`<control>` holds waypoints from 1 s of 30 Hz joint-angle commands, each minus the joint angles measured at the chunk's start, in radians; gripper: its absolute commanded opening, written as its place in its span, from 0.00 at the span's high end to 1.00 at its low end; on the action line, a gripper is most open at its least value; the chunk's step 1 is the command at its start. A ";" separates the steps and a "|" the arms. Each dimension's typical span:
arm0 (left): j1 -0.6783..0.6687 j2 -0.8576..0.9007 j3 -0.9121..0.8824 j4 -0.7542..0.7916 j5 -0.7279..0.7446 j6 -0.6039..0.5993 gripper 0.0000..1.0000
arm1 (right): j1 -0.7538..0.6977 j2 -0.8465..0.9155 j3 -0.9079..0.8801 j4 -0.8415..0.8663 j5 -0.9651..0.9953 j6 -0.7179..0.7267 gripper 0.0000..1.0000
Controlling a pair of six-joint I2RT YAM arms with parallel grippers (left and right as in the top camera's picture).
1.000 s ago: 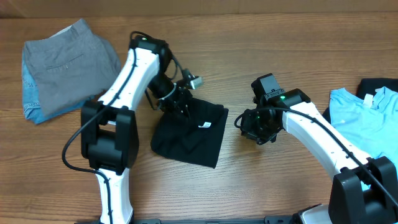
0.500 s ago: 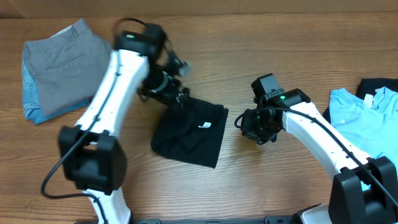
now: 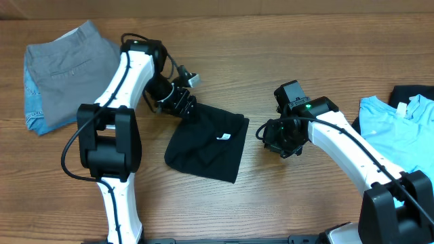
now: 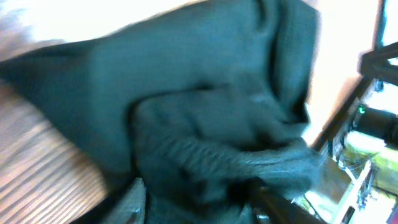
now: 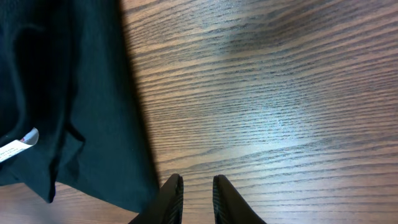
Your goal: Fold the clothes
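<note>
At the upper-left corner of the black T-shirt, the left hand is open above its fabric.
The black T-shirt lies folded into a rough rectangle mid-tabletop, its white neck label showing near the right edge. The left wrist view is blurred but shows cloth below the two open fingers. Just right of the shirt, the right hand sits over bare wood, its fingertips pressed nearly together with nothing between them. Far right of the shirt lies a light blue T-shirt. Far left of it, folded grey trousers rest on a blue patterned cloth.
</note>
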 commanded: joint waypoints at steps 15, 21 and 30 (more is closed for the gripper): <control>-0.252 -0.007 0.002 -0.219 0.043 0.132 0.96 | -0.002 -0.017 0.022 0.006 0.024 -0.007 0.80; -0.348 -0.007 0.001 -0.152 -0.197 -0.120 0.84 | -0.002 -0.017 0.022 0.006 0.030 -0.007 0.80; -0.416 -0.026 0.001 -0.201 -0.236 -0.248 0.85 | -0.002 -0.017 0.022 0.008 0.049 -0.007 0.80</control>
